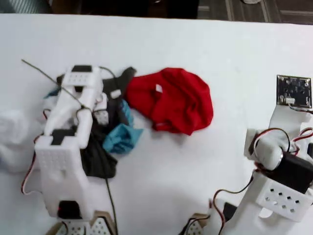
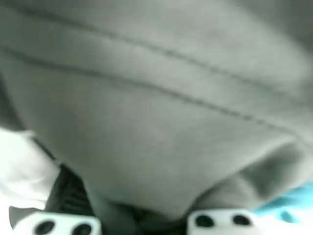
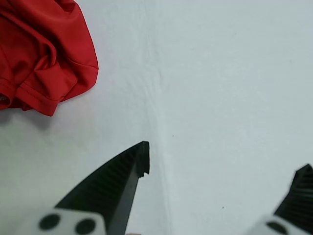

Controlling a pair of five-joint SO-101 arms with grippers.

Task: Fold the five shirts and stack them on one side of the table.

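Red shirt lies mid-table, toward the left edge from my right gripper, jaws wide over bare table, while my left gripper presses into the dark shirt, grip untellable.

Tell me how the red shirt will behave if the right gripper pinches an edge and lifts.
Likely floppy: the red shirt lies crumpled in soft folds, so a pinched edge should rise first, the rest hanging and dragging. It looks thin and light. Pushed, it may slide across the table, bunching rather than holding shape.
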